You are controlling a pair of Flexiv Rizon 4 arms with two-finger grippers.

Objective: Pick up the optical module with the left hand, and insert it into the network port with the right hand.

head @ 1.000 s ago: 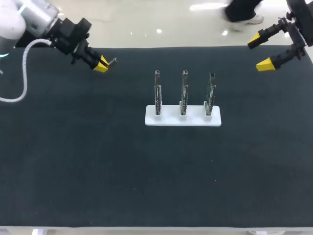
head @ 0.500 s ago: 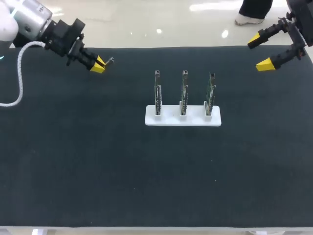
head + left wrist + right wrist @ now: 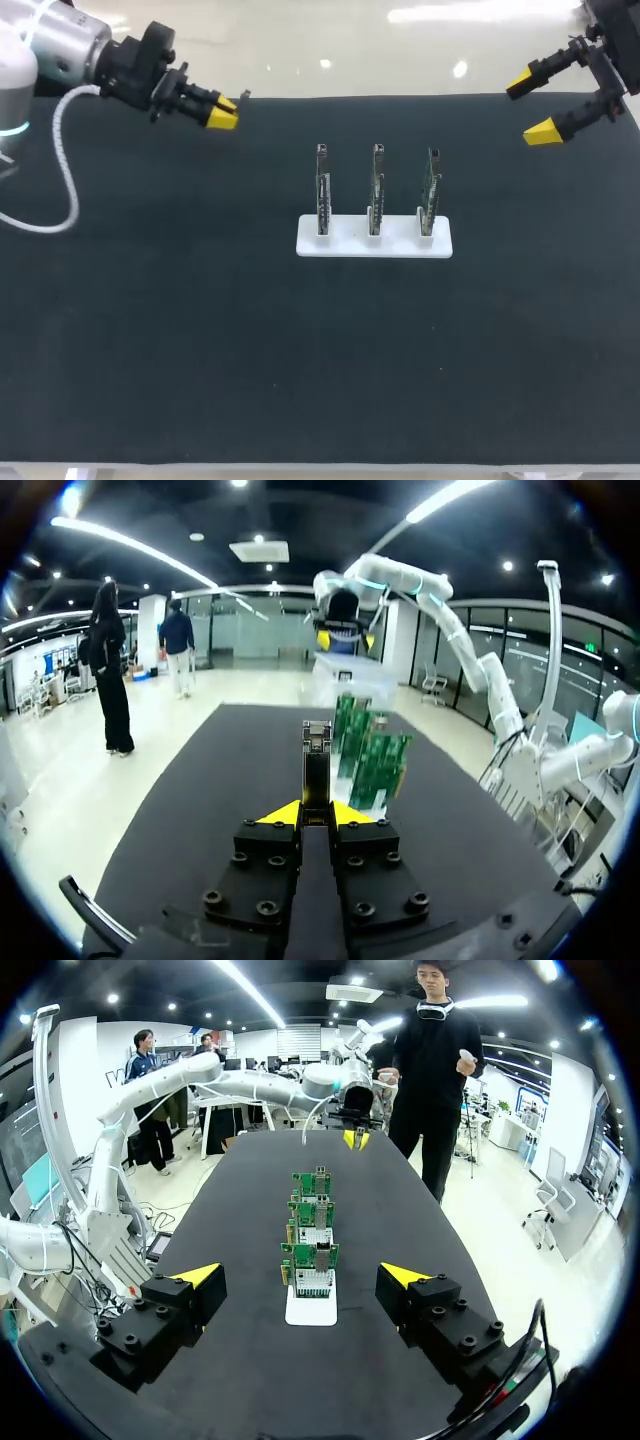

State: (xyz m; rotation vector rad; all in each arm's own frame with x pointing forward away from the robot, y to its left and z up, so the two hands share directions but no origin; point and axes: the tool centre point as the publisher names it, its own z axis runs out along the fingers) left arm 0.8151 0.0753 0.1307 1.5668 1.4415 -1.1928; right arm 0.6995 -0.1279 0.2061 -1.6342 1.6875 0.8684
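While the right pincer [image 3: 535, 105] stays spread above the table's [image 3: 150, 350] far right corner, the left pincer [image 3: 222, 112] now sits higher and more level than a second ago, at the far edge near the left corner. It is pinching the optical module [image 3: 317, 760], which now points toward the right arm. A handover looks next, and the port boards [image 3: 375, 190] wait mid-table.

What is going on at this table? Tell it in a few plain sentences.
The left gripper, at the table's far left corner, is shut on the optical module. The right gripper hangs open over the far right edge. Three upright boards sit in a white base mid-table; the module is not yet inserted.
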